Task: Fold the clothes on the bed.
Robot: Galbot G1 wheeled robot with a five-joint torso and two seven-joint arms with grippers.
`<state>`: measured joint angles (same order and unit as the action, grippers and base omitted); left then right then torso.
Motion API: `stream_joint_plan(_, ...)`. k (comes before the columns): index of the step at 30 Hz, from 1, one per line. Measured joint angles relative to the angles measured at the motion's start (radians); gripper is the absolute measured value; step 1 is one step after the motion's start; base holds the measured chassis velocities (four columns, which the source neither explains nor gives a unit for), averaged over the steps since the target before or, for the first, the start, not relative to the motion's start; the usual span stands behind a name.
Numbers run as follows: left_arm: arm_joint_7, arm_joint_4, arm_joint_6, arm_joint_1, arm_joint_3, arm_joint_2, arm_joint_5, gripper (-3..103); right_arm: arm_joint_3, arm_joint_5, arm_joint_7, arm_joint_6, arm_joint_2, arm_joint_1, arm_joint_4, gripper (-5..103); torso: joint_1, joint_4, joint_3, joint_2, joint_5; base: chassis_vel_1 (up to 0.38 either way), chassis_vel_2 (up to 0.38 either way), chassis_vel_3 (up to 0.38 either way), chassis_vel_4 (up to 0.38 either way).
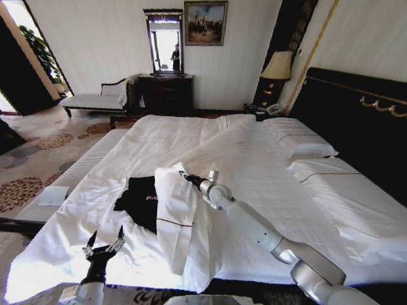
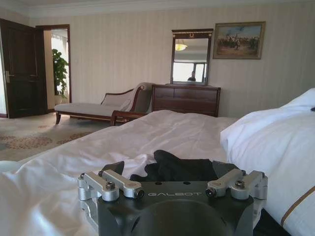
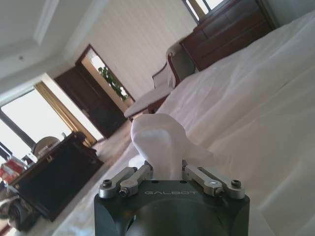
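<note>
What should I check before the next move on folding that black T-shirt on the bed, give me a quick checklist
1. T-shirt uncovered: not ok. The black T-shirt is partly under a raised fold of white duvet.
2. Right tool holding the right thing: not ok. The right tool is shut on white duvet cloth, not the shirt.
3. Left tool free: ok. The left tool is open, holding nothing, near the foot edge of the bed, short of the shirt.
4. Shirt lying flat: cannot tell, the duvet hides its right part.
5. Path from left tool to shirt: ok, bare duvet lies between them.
</note>
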<state>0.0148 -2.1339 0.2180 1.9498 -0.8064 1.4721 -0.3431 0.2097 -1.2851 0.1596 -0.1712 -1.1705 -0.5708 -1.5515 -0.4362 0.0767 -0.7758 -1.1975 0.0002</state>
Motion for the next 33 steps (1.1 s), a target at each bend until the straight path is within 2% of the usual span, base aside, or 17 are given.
stream_joint_plan(1, -0.001, -0.002, 0.0, -0.001, 0.002, -0.001, 0.0, 100, -0.031, -0.007, 0.0, 0.011, 0.015, -0.025, -0.037, 12, 0.0, 0.0001, 0.0, 0.0, 0.0001, 0.0, 0.0, 0.0, 0.0)
stream_joint_plan(2, -0.001, -0.002, 0.0, -0.001, 0.002, -0.001, 0.0, 100, -0.031, -0.007, 0.0, 0.011, 0.015, -0.025, -0.037, 12, 0.0, 0.0001, 0.0, 0.0, 0.0001, 0.0, 0.0, 0.0, 0.0)
stream_joint_plan(4, -0.004, -0.012, -0.005, -0.009, 0.013, -0.002, 0.0, 100, -0.115, -0.017, 0.002, 0.027, 0.062, -0.094, -0.133, 3, 0.0, 0.0, 0.0, 0.0, 0.0, 0.0, 0.0, 0.0, 0.0)
stream_joint_plan(7, -0.01, -0.03, -0.016, -0.023, 0.032, -0.002, 0.001, 100, -0.257, -0.008, 0.003, 0.033, 0.115, -0.237, -0.261, 2, 0.0, 0.0007, 0.0, 0.0, 0.0003, 0.0, 0.0, 0.0, 0.0)
stream_joint_plan(8, -0.01, -0.03, -0.016, -0.023, 0.032, -0.002, 0.001, 100, -0.257, -0.008, 0.003, 0.033, 0.115, -0.237, -0.261, 2, 0.0, 0.0007, 0.0, 0.0, 0.0003, 0.0, 0.0, 0.0, 0.0)
stream_joint_plan(10, -0.012, -0.035, -0.019, -0.031, 0.049, -0.001, 0.006, 100, -0.39, 0.012, 0.008, 0.034, 0.135, -0.37, -0.356, 2, 0.0, 0.0009, 0.0, 0.0, 0.0004, 0.0, 0.0, 0.0, 0.0)
stream_joint_plan(11, -0.012, -0.035, -0.019, -0.033, 0.055, -0.001, 0.008, 100, -0.438, 0.019, 0.016, 0.041, 0.137, -0.413, -0.391, 2, 0.0, 0.0007, 0.0, 0.0, 0.0003, 0.0, 0.0, 0.0, 0.0)
stream_joint_plan(12, -0.012, -0.035, -0.019, -0.033, 0.055, -0.001, 0.008, 100, -0.438, 0.019, 0.016, 0.041, 0.137, -0.413, -0.391, 2, 0.0, 0.0007, 0.0, 0.0, 0.0003, 0.0, 0.0, 0.0, 0.0)
stream_joint_plan(15, -0.013, -0.032, -0.019, -0.042, 0.071, -0.003, 0.01, 100, -0.591, 0.047, 0.049, 0.06, 0.13, -0.552, -0.493, 2, 0.0, 0.0004, 0.0, 0.0, -0.0001, 0.0, 0.0, 0.0, 0.0)
stream_joint_plan(16, -0.013, -0.032, -0.019, -0.042, 0.071, -0.003, 0.01, 100, -0.591, 0.047, 0.049, 0.06, 0.13, -0.552, -0.493, 2, 0.0, 0.0004, 0.0, 0.0, -0.0001, 0.0, 0.0, 0.0, 0.0)
stream_joint_plan(19, -0.014, -0.03, -0.022, -0.06, 0.084, -0.008, 0.008, 100, -0.74, 0.12, 0.057, 0.075, 0.082, -0.71, -0.566, 2, 0.0, 0.0003, 0.0, 0.0, 0.0, 0.0, 0.0, 0.0, 0.0)
stream_joint_plan(20, -0.014, -0.03, -0.022, -0.06, 0.084, -0.008, 0.008, 100, -0.74, 0.12, 0.057, 0.075, 0.082, -0.71, -0.566, 2, 0.0, 0.0003, 0.0, 0.0, 0.0, 0.0, 0.0, 0.0, 0.0)
stream_joint_plan(23, -0.016, -0.029, -0.028, -0.076, 0.094, -0.015, -0.001, 100, -0.889, 0.189, 0.095, 0.076, -0.011, -0.865, -0.641, 2, 0.0, 0.0004, 0.0, 0.0, 0.0, 0.0, 0.0, 0.0, 0.0)
stream_joint_plan(24, -0.016, -0.029, -0.028, -0.076, 0.094, -0.015, -0.001, 100, -0.889, 0.189, 0.095, 0.076, -0.011, -0.865, -0.641, 2, 0.0, 0.0004, 0.0, 0.0, 0.0, 0.0, 0.0, 0.0, 0.0)
stream_joint_plan(28, -0.017, -0.015, -0.03, -0.097, 0.097, -0.022, -0.022, 100, -1.03, 0.238, 0.183, 0.075, -0.117, -1.04, -0.738, 2, 0.0, 0.0008, 0.0, 0.0, -0.0003, 0.0, 0.0, 0.0, 0.0)
stream_joint_plan(29, -0.017, -0.015, -0.03, -0.097, 0.097, -0.022, -0.022, 100, -1.03, 0.238, 0.183, 0.075, -0.117, -1.04, -0.738, 2, 0.0, 0.0008, 0.0, 0.0, -0.0003, 0.0, 0.0, 0.0, 0.0)
stream_joint_plan(33, -0.017, 0.008, -0.03, -0.112, 0.098, -0.03, -0.048, 100, -1.096, 0.253, 0.343, 0.076, -0.193, -1.15, -0.842, 2, 0.0, 0.0006, 0.0, 0.0, -0.0002, 0.0, 0.0, 0.0, 0.0)
